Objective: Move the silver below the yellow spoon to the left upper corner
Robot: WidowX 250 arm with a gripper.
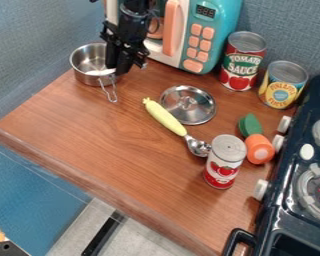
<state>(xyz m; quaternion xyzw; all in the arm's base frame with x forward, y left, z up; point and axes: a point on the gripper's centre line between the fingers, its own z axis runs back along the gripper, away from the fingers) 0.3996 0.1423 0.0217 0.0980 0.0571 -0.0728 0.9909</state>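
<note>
1. My gripper (120, 69) is at the right rim of the round silver metal pot (86, 59); can't tell how far open or whether it has hold.
2. Pot: table's (126, 165) upper-left corner.
3. Yellow-handled metal spoon (164, 118): mid-table, beside round silver lid (189, 111).

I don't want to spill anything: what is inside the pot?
The pot shows bare metal at the picture's left and a pale patch, perhaps glare. The gripper covers the right part; what lies there cannot be seen.
</note>
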